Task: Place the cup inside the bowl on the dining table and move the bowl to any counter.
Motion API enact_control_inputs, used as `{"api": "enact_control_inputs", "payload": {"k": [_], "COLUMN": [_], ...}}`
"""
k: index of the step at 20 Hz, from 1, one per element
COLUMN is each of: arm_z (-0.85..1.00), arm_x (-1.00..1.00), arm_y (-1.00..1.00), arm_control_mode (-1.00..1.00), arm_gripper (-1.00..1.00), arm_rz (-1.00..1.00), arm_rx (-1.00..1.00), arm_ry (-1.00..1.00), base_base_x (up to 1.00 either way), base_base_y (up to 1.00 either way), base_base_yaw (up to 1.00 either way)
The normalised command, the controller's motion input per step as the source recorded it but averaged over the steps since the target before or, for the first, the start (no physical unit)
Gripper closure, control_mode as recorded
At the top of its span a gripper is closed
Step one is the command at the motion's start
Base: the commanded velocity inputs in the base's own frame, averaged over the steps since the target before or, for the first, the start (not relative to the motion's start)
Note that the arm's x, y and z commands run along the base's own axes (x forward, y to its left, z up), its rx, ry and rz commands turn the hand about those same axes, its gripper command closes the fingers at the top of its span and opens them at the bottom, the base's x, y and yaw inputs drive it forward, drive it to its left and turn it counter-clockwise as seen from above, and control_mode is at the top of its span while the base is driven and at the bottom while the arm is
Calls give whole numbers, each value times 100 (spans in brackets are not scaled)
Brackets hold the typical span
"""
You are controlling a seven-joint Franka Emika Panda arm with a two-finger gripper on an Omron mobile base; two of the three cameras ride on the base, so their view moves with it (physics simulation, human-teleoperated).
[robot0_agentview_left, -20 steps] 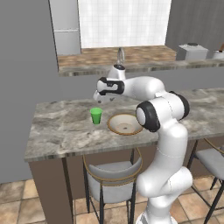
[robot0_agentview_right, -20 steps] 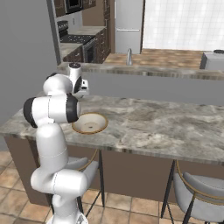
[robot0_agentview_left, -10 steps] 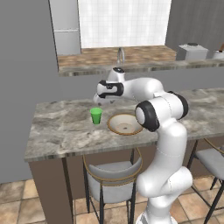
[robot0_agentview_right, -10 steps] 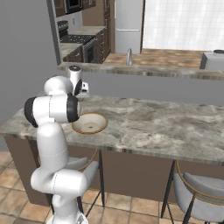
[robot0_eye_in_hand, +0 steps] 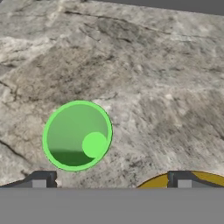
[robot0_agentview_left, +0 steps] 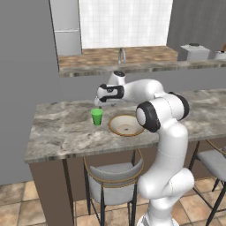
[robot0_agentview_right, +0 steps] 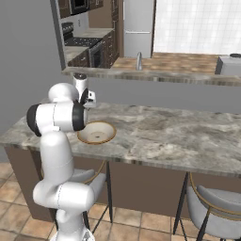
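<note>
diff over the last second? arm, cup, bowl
Barely anything. The gripper hovers open over the cup as before, only somewhat lower; nothing gripped or released. The cup stands upright on the dining table beside the bowl, both where they were. Base cameras did not shift.

In the hand view the claw's own body is hiding most of the bowl point(robot0_eye_in_hand: 183, 180), while in the right base view the arm is hiding the cup.
</note>
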Motion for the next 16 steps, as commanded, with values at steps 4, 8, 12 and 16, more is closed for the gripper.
{"api": "enact_control_inputs", "payload": {"k": [4,8,12,16], "arm_z": [-7,-4,-1,-4], "arm_x": [5,0,0,0], "arm_y": [10,10,14,8], "arm_control_mode": [-100,-100,-100,-100], "arm_gripper": [-100,-100,-100,-100], "arm_rz": [-4,-4,-4,-4], "arm_rx": [0,0,0,0], "arm_ry": [0,0,0,0], "base_base_x": [0,0,0,0], "base_base_y": [0,0,0,0], "base_base_yaw": [0,0,0,0]}}
